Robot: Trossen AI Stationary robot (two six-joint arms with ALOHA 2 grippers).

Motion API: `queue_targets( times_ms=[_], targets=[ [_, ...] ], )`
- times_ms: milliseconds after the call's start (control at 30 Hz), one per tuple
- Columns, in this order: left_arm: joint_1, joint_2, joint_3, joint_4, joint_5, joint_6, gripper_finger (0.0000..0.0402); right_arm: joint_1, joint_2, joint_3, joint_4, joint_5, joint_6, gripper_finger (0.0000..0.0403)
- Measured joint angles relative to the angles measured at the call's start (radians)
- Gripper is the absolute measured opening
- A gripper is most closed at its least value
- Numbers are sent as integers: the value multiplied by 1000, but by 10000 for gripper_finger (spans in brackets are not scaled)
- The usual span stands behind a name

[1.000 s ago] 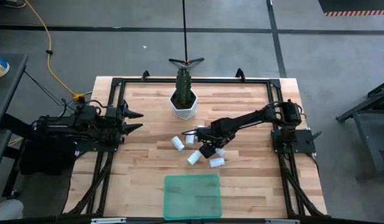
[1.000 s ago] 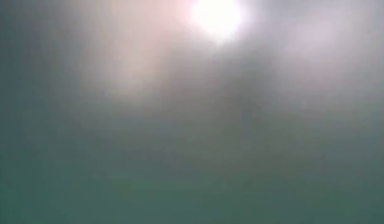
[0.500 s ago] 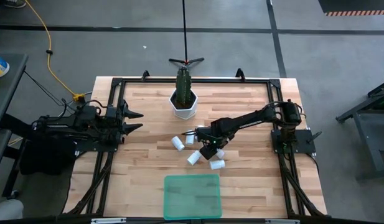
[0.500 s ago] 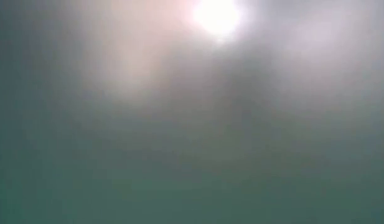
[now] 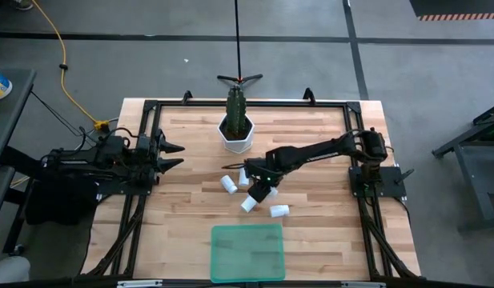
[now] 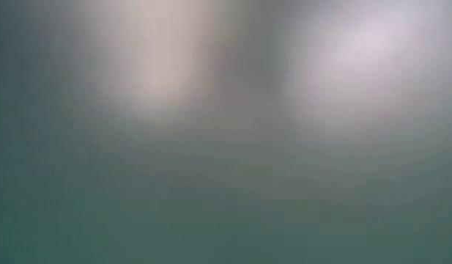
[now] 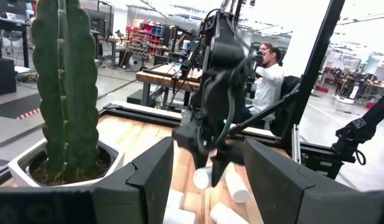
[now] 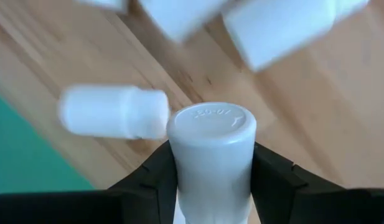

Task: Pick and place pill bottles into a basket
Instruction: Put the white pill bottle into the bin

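Observation:
My right gripper (image 5: 259, 191) reaches out over the middle of the table and is shut on a white pill bottle (image 8: 211, 134). The bottle's base faces the wrist camera. Several more white bottles lie on their sides on the wood around it: (image 5: 229, 185), (image 5: 248, 205), (image 5: 279, 211). The green basket (image 5: 247, 252) lies flat near the table's near edge. My left gripper (image 5: 173, 156) waits open at the table's left side, touching nothing. The low view shows only a green blur. My right gripper pinches the bottle's body just behind the base between its two fingers (image 8: 274, 177). The fingers come from above, slanting down, and lie along the bottle. The cap end points away from the wrist, and the bottle (image 7: 204, 178) hangs tilted below the fingers.
A white hexagonal pot with a cactus (image 5: 236, 132) stands at the far middle of the table, just beyond the bottles. A black frame (image 5: 150, 108) runs around the table. A seated person (image 7: 266, 78) shows in the room beyond.
My right gripper has gone a little toward the table's left and far edges, over the cluster of bottles, and now holds one bottle. The other bottles and the basket stay where they were.

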Motion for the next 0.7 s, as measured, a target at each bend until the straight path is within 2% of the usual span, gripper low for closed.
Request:
queue_targets(
  times_ms=[133,300,500,700],
  targets=[
    [0,0,0,0,9,-1,227,0,0,129,-85,72,-48,148],
    [0,0,0,0,24,-1,227,5,0,291,-82,184,-139,148],
    [0,0,0,1,28,-1,227,43,0,404,134,390,-357,148],
    [0,0,0,1,56,-1,227,49,0,400,350,442,-435,148]
  ],
)
